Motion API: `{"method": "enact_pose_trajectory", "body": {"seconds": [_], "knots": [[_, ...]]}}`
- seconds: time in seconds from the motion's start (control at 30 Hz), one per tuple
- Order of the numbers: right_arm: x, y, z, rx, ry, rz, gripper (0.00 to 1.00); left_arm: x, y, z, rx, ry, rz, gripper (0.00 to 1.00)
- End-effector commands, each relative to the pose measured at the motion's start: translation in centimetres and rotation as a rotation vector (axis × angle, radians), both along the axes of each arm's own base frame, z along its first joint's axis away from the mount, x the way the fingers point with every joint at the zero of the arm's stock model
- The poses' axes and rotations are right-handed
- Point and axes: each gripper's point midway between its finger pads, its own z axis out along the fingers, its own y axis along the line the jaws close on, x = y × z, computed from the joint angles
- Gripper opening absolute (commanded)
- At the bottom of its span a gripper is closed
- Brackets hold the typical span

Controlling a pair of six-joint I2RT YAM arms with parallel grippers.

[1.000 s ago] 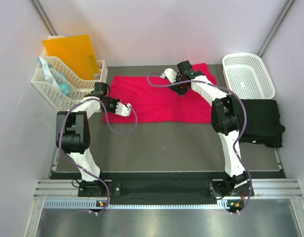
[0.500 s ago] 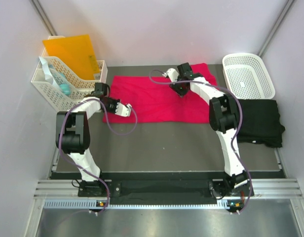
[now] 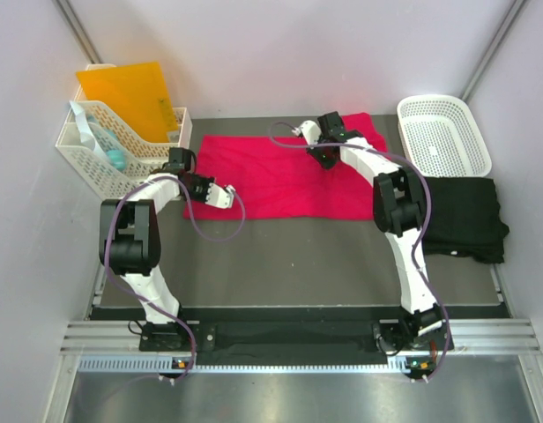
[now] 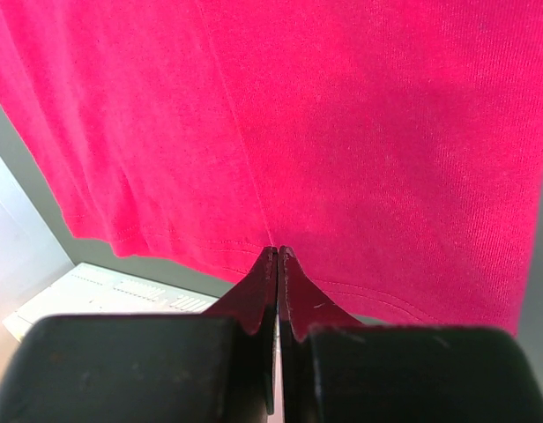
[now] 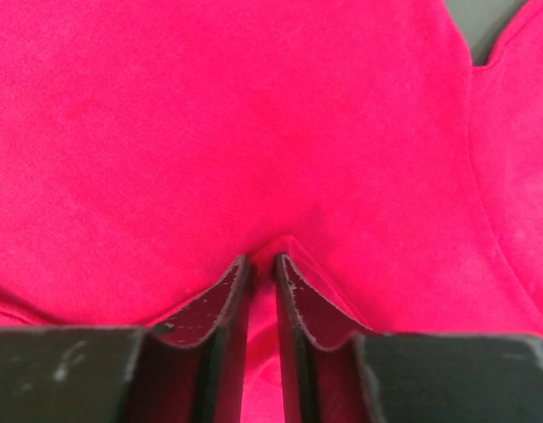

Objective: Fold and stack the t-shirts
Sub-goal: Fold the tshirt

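Note:
A bright pinkish-red t-shirt (image 3: 280, 176) lies spread flat across the back of the dark table. My left gripper (image 3: 227, 194) rests at its left edge. In the left wrist view the left gripper (image 4: 278, 253) is shut, empty, just above the red cloth (image 4: 342, 132) near the hem, and a crease runs up from the tips. My right gripper (image 3: 324, 162) is down on the shirt's upper middle. In the right wrist view the right gripper (image 5: 261, 260) has its jaws close together with a ridge of red cloth (image 5: 254, 106) bunched between them. A black t-shirt (image 3: 465, 216) lies folded at the right.
A white lattice basket (image 3: 443, 132) stands at the back right, just behind the black shirt. At the back left is a white lattice organiser (image 3: 100, 163) holding an orange folder (image 3: 130, 97). The organiser (image 4: 95, 295) also shows in the left wrist view. Grey walls close in both sides.
The right gripper has come down onto the red shirt and its jaws have closed on a fold of it. The left arm has not moved.

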Motion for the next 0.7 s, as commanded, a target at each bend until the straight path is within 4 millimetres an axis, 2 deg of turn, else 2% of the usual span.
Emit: {"method": "enact_pose_trajectory", "body": {"seconds": [0.0,0.17,0.4,0.67], "knots": [[1.1,0.3,1.0,0.029,-0.036,-0.01,0.15,0.1,-0.3,1.7,-0.027,-0.035,-0.002,0.0],[1.4,0.3,2.2,0.024,-0.065,0.0,0.0,0.0,-0.4,1.5,-0.028,-0.03,-0.002,0.0],[2.0,0.4,4.8,0.02,-0.133,0.017,0.0,0.3,-0.5,1.4,-0.03,-0.033,-0.01,0.0],[1.5,1.6,6.0,0.035,-0.161,0.058,0.0,0.5,-0.6,1.2,-0.028,-0.032,-0.013,0.0]]}}
